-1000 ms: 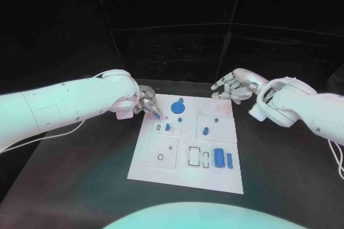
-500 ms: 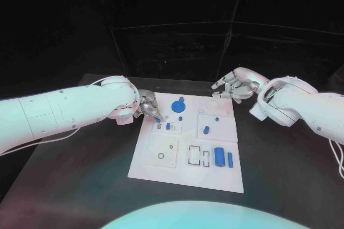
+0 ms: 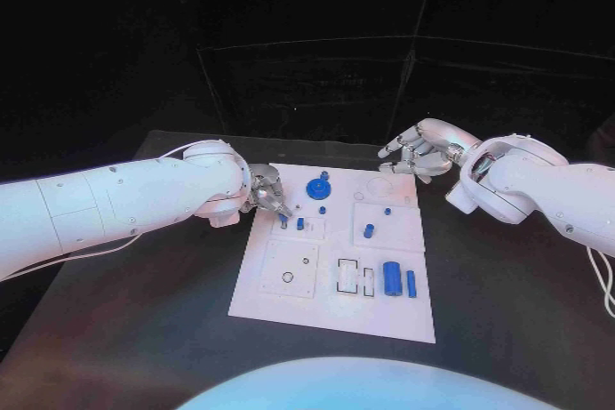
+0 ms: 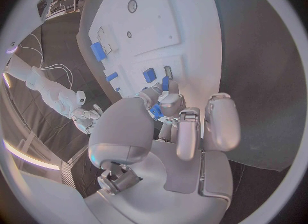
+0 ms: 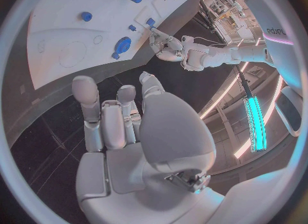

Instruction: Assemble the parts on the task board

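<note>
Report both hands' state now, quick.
Left hand: fingers pinching a small blue part at the task board.
Right hand: open, holding nothing.

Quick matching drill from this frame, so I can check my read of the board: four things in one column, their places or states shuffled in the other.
Things:
1. left hand
2. right hand
3. round blue disc
4. large blue cylinder

Places or states:
A. lies on the task board near its near right corner
B. empty, fingers apart, off the board's far right corner
C. on the board's far part, between the two hands
D. fingertips at a small blue part by the board's left edge

Pairs: 1-D, 2-B, 3-C, 4-A
</note>
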